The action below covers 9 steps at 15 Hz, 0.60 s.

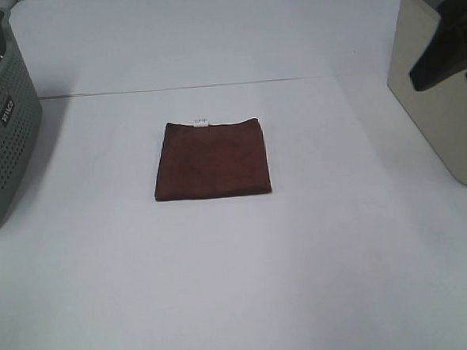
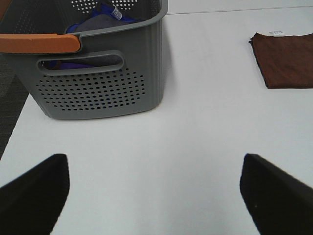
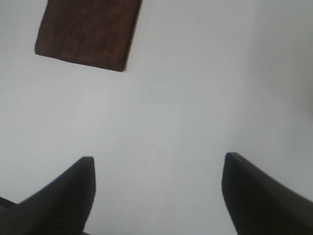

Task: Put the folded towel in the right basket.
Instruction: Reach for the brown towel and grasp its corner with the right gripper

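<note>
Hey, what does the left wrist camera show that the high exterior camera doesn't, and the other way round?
Only the left wrist view: the open left gripper, the orange handle of the grey perforated basket, and blue cloth inside it. Only the exterior high view: the right basket, with a dark arm part in front. Both: the folded towel, whole from above but cut off at the wrist picture's edge, that grey perforated basket, and the white table.
</note>
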Motion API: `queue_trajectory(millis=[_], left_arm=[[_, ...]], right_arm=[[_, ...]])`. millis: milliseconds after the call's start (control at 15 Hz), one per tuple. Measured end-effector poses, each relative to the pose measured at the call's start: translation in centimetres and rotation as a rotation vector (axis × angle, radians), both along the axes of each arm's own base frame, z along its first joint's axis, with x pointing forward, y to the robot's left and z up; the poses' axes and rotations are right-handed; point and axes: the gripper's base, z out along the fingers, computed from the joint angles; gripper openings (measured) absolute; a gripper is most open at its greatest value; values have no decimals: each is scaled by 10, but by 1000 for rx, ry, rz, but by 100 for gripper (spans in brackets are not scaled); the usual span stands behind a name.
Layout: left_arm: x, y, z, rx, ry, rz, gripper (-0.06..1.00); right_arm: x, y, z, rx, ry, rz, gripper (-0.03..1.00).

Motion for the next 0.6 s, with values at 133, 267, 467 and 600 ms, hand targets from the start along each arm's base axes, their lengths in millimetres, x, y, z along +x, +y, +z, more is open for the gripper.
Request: queue_trajectory(millis=[133, 267, 467, 600], left_arm=[[0, 0, 0, 0, 0, 0, 88], [0, 0, 0, 0, 0, 0, 88], [0, 0, 0, 0, 0, 0, 88], [0, 0, 0, 0, 0, 0, 88]], right_arm=[[17, 30, -6, 9, 12, 60, 69], [38, 56, -21, -1, 52, 125, 66], [76, 81, -47, 39, 127, 141, 64], [101, 92, -70, 71, 189, 133, 64]])
